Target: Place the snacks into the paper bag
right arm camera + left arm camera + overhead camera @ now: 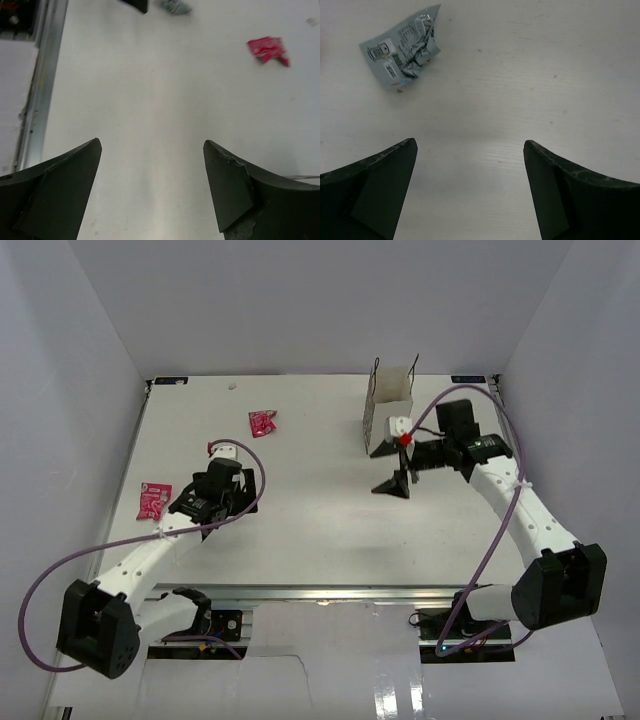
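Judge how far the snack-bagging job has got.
Done: unclear, the paper bag's contents cannot be seen. In hand: nothing; left gripper and right gripper are open, empty. Left: a far pink wrapper, a near pink wrapper and a silver-backed wrapper lie on the table.

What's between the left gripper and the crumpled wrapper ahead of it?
Only bare table between the left gripper and the wrapper, seen in the left wrist view.

White table (320, 530) w/ metal rail (330, 592) at near edge; tiny scrap (232, 386), poss. paper.
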Robot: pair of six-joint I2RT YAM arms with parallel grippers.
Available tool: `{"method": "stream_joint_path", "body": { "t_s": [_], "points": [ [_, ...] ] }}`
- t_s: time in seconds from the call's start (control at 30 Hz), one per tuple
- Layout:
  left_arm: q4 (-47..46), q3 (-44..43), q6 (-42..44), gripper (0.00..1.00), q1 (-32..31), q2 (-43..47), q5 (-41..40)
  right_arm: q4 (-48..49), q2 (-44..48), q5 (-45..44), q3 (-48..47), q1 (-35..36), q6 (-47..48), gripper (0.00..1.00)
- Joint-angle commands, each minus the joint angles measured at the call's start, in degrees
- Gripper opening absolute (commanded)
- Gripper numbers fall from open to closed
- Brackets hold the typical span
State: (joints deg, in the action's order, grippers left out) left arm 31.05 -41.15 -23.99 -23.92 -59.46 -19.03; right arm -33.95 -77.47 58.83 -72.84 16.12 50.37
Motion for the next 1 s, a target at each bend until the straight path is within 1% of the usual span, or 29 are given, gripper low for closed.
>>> {"method": "stream_joint_path", "body": {
  "t_s": [0.0, 0.03, 0.07, 0.1, 0.2, 0.27, 0.33, 0.37, 0.5, 0.63, 0.7, 0.73, 0.77, 0.8, 0.83, 0.9, 0.97],
  "points": [
    [-9.9, -2.4, 21.3, 0.98, 1.8, -5.4, -6.4, -15.3, 3.5, 1.9, 11.1, 0.0, 19.6, 0.88],
    [-13.0, -3.0, 23.6, 0.97, 3.3, -9.2, -5.5, -15.2, 4.8, 0.9, 13.1, 0.0, 20.1, 0.88],
    [-14.0, -4.8, 27.8, 0.95, 5.0, -11.1, -2.0, -15.2, 7.0, 0.6, 14.9, 0.0, 20.8, 0.88],
    [-15.7, -5.7, 28.9, 0.94, 7.7, -13.0, -1.3, -15.2, 8.0, 0.5, 18.0, 0.0, 21.1, 0.88],
    [-18.8, -7.7, 34.3, 0.88, 10.9, -19.5, 1.1, -15.2, 11.4, 0.0, 22.5, 0.0, 21.1, 0.88],
    [-18.9, -9.3, 37.0, 0.79, 12.9, -24.7, 3.9, -15.2, 13.2, -0.3, 24.0, 0.0, 20.5, 0.88],
    [-18.0, -10.6, 36.8, 0.75, 14.4, -27.9, 5.7, -15.2, 14.5, -0.7, 25.2, 0.0, 20.1, 0.88],
    [-18.1, -11.1, 36.5, 0.73, 15.4, -30.0, 8.3, -15.1, 15.0, -0.9, 25.5, 0.0, 19.9, 0.88],
    [-18.8, -12.5, 35.6, 0.7, 15.7, -31.9, 12.6, -15.0, 15.6, -1.7, 25.7, -0.1, 19.4, 0.87],
    [-18.6, -12.6, 35.3, 0.69, 15.7, -32.6, 13.1, -14.1, 15.2, -1.6, 25.5, -0.1, 18.8, 0.87],
    [-18.2, -12.1, 35.2, 0.61, 15.7, -33.1, 13.1, -13.8, 15.0, -1.3, 25.4, -0.1, 18.3, 0.87],
    [-18.0, -12.0, 35.0, 0.55, 15.8, -33.3, 13.1, -13.6, 14.5, -1.3, 25.3, -0.1, 17.8, 0.87],
    [-17.6, -11.9, 34.8, 0.36, 15.8, -33.6, 12.9, -13.4, 14.5, -1.1, 24.9, 0.0, 17.7, 0.87],
    [-17.4, -11.7, 34.2, 0.27, 15.8, -33.8, 12.4, -13.4, 14.2, -1.0, 24.6, -0.1, 17.4, 0.87],
    [-17.2, -11.7, 34.0, 0.22, 15.9, -33.8, 12.3, -13.5, 14.0, -0.8, 24.4, -0.1, 17.2, 0.87],
    [-17.1, -11.3, 34.0, 0.16, 15.8, -32.9, 12.9, -13.4, 13.7, -0.5, 23.6, -0.1, 17.0, 0.87],
    [-17.1, -11.3, 34.1, 0.13, 15.9, -32.0, 13.7, -13.4, 13.4, 0.3, 22.9, -0.1, 16.6, 0.87]
  ]
}}
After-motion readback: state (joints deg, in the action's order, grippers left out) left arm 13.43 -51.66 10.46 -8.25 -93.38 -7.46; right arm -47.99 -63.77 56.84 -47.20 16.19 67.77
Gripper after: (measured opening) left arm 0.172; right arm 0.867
